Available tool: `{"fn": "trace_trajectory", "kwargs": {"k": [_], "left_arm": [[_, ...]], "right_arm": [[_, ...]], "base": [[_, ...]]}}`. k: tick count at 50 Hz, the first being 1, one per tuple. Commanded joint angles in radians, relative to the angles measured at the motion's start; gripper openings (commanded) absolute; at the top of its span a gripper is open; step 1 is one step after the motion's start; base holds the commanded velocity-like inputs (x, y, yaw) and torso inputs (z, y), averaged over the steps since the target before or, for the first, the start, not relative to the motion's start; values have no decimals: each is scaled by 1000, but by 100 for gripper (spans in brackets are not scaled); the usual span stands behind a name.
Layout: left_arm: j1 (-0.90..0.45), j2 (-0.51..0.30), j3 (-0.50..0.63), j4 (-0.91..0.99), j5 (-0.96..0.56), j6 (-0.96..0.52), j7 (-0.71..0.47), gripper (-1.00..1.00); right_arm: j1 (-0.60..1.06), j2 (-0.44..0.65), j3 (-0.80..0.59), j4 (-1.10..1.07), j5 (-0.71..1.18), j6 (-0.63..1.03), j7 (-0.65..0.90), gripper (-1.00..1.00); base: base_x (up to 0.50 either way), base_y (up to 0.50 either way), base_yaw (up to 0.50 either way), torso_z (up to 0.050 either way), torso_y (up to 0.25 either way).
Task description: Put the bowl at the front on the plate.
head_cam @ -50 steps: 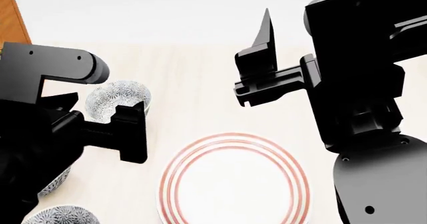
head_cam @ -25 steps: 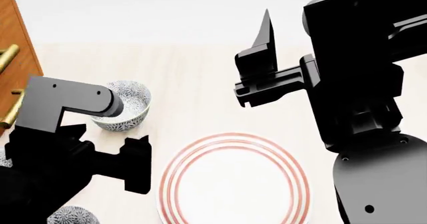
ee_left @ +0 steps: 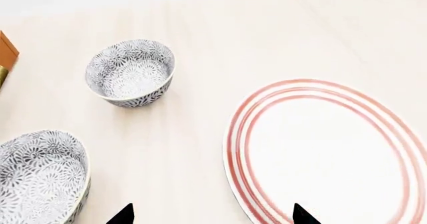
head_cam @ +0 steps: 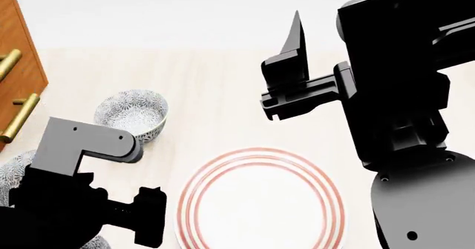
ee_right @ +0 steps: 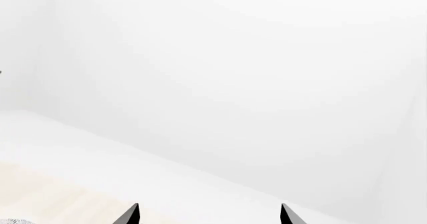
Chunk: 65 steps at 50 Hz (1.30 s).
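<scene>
Inspection from the remote station, largest item first.

1. Table: pale wood-grain top, matte, carrying all the crockery.
2. Cabinet: orange-brown wood front at 9 to 10 o'clock in the head view, with two brass bar handles.
3. Plate: large, round, flat and white, with three thin red rings near its rim. It lies at 6 o'clock in the head view. Nothing is in it.
4. Far bowl: small, deep and round, ceramic, with a dense blue-grey floral pattern inside and out. It stands upright at 10 o'clock from the plate, well apart from it. I see nothing in it.
5. Middle bowl: same make and pattern. It stands at 9 o'clock from the plate, cut off by the head view's left edge. The visible part of its hollow holds nothing.
6. The bowl: nearest to me, at 8 o'clock from the plate. Only a sliver of patterned rim shows under the left arm, so I cannot report its contents. It stands on the table, not on the plate.
7. Left gripper: jaws spread wide, with two black fingertips showing. It holds nothing and touches nothing. It hangs above the table between the plate's rim and the middle bowl.
8. Right gripper: jaws equally wide and holding nothing. It is raised at 1 o'clock from the plate and faces a blank white wall.
</scene>
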<state>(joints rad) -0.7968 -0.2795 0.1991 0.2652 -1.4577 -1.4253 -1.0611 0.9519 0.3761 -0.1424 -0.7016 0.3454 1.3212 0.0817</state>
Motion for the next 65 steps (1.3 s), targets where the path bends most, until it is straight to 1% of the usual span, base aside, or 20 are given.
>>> {"fn": "trace_trajectory", "kwargs": {"k": [1,10,12,14,20,21,24,25,31,34,40,50,55,56,65], "left_arm": [[31,-20,18,-18,-46,-5,-31,100],[41,-31,29,-40,-104,-10,-86,100],[40,-29,26,-66,-160,-13,-137,100],[43,-31,31,-69,-190,-17,-154,100],[52,-42,49,-67,-195,-13,-154,100],[58,-43,56,-80,-217,-17,-167,100],[74,-47,69,-69,-212,-16,-164,100],[73,-49,72,-81,-244,-16,-183,100],[87,-58,92,-82,-249,-11,-188,100],[88,-70,98,-78,-306,-5,-233,100],[89,-88,122,-80,-377,6,-286,100],[111,-111,149,-80,-378,15,-291,100],[124,-120,158,-91,-364,20,-279,100],[140,-120,157,-88,-327,21,-249,100],[141,-134,174,-103,-356,34,-265,100]], "right_arm": [[-1,1,-1,-1,3,-6,3,100],[-3,4,4,-11,7,0,8,100],[-5,4,5,-11,8,-3,9,100],[-7,3,5,-9,7,-6,10,100],[-7,4,7,-14,9,-4,12,100],[-9,5,5,-14,9,-10,11,100],[-6,6,3,-15,11,-6,11,100],[-5,6,3,-17,11,-5,11,100],[-10,9,3,-17,12,-10,11,100],[-5,10,6,-25,16,2,13,100],[-9,11,6,-27,14,-15,16,100],[-6,15,8,-33,20,-9,17,100],[-11,17,16,-42,23,-6,20,100],[-16,18,18,-43,23,-8,21,100],[-12,24,12,-47,25,1,26,100]], "base": [[0,0,0,0,0],[0,0,0,0,0],[0,0,0,0,0],[0,0,0,0,0],[0,0,0,0,0],[0,0,0,0,0],[0,0,0,0,0],[0,0,0,0,0],[0,0,0,0,0],[0,0,0,0,0],[0,0,0,0,0],[0,0,0,0,0],[0,0,0,0,0],[0,0,0,0,0],[0,0,0,0,0]]}}
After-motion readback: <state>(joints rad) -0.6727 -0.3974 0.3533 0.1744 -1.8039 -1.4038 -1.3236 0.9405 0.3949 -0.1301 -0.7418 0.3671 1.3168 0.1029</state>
